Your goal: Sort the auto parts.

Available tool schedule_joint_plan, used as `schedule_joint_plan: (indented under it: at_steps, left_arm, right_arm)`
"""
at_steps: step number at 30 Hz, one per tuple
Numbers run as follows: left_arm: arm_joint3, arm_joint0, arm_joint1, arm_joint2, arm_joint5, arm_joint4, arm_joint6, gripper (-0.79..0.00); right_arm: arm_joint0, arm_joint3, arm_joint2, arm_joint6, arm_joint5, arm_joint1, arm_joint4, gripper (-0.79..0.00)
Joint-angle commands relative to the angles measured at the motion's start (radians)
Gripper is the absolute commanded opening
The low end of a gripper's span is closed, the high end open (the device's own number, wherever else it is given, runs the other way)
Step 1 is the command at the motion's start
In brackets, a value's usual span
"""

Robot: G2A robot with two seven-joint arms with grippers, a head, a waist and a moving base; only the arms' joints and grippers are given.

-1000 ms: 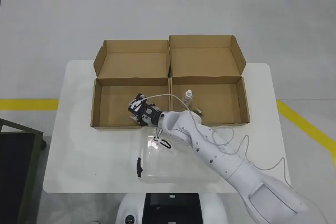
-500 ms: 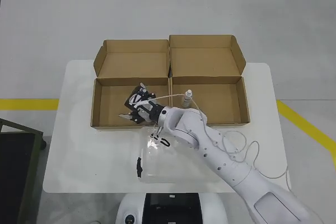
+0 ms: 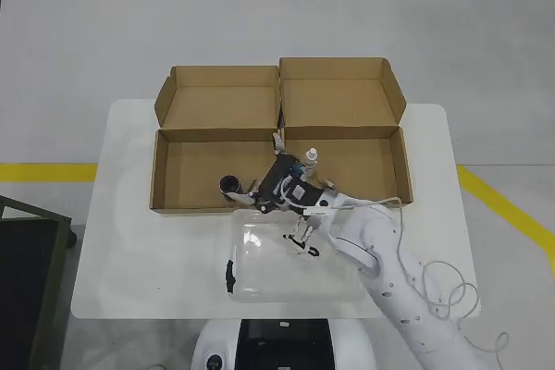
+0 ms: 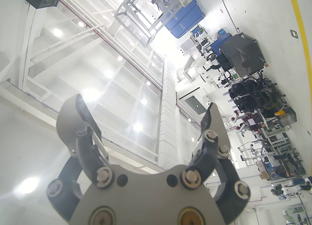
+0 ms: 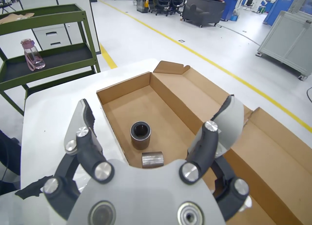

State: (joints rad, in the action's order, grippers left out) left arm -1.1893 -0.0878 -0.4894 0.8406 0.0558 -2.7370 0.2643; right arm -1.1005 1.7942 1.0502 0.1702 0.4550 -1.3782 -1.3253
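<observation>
A black cylindrical bushing [image 5: 141, 138] stands upright on the floor of the left cardboard box [image 5: 168, 104], with a short metal sleeve [image 5: 152, 159] lying on its side just beside it. From above, the bushing [image 3: 229, 184] sits near the front wall of that left box [image 3: 180, 171]. My right gripper [image 5: 158, 110] hovers open and empty over the box's right end, close to the divider between the two boxes [image 3: 268, 171]. My left gripper [image 4: 146, 111] points up at the ceiling, open, holding nothing.
The right cardboard box [image 3: 365, 166] holds a small white part [image 3: 311, 157] near the divider. A clear plastic bin [image 3: 268, 268] lies on the white table [image 3: 129, 259] in front of the boxes. A green cart [image 5: 48, 53] stands left of the table.
The right gripper let go of the black bushing in the left box and drew back to the right, toward the divider. The bushing now stands free.
</observation>
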Motion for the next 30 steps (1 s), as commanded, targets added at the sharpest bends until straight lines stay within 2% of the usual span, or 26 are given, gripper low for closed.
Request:
schedule_joint_plan:
  at_steps: [1, 9, 17, 23, 30]
  left_arm:
    - [0.000, 0.000, 0.000, 0.000, 0.000, 0.000, 0.000, 0.000]
    - [0.000, 0.000, 0.000, 0.000, 0.000, 0.000, 0.000, 0.000]
    - [0.000, 0.000, 0.000, 0.000, 0.000, 0.000, 0.000, 0.000]
    - [0.000, 0.000, 0.000, 0.000, 0.000, 0.000, 0.000, 0.000]
    - [0.000, 0.000, 0.000, 0.000, 0.000, 0.000, 0.000, 0.000]
  right_arm:
    - [-0.063, 0.044, 0.064, -0.050, 0.007, 0.013, -0.006, 0.000]
    - [-0.296, 0.161, 0.258, -0.196, -0.025, 0.048, -0.037, 0.000]
    - [-0.484, 0.157, 0.406, -0.370, -0.103, 0.064, -0.021, 0.000]
    - [-0.597, 0.170, 0.491, -0.478, -0.138, 0.072, -0.027, 0.000]
    - [-0.684, 0.187, 0.558, -0.519, -0.180, 0.077, -0.016, 0.000]
